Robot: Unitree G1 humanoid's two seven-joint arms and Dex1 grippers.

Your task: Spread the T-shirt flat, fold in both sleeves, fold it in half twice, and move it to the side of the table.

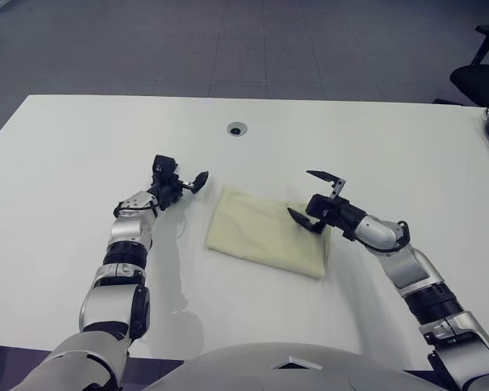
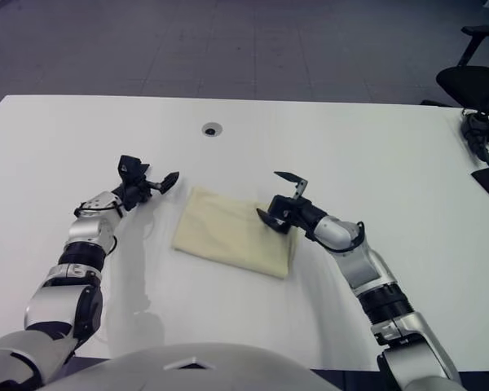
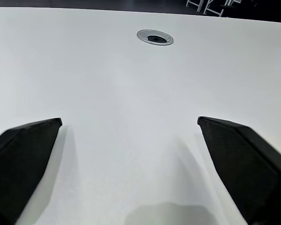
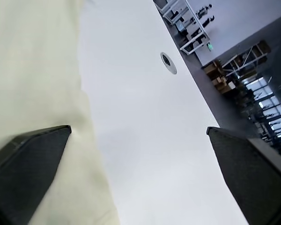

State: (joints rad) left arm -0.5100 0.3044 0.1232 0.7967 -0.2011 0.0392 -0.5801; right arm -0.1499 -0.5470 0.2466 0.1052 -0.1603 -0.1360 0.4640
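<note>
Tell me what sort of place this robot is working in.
Most likely an office or lab workroom: a large white table with a cable grommet set in it, a black office chair beside it, and a grey tiled floor.

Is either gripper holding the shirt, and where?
Nothing is held. The left gripper is open beside the shirt; the right gripper is open at its right edge.

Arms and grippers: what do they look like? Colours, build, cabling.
The left arm and right arm are silver-grey segmented shells with black bands at the joints. A thin dark cable loops beside each wrist. The left gripper and right gripper are black, each with two flat fingers tapering to angular, wedge-shaped tips. No markings are legible.
</note>
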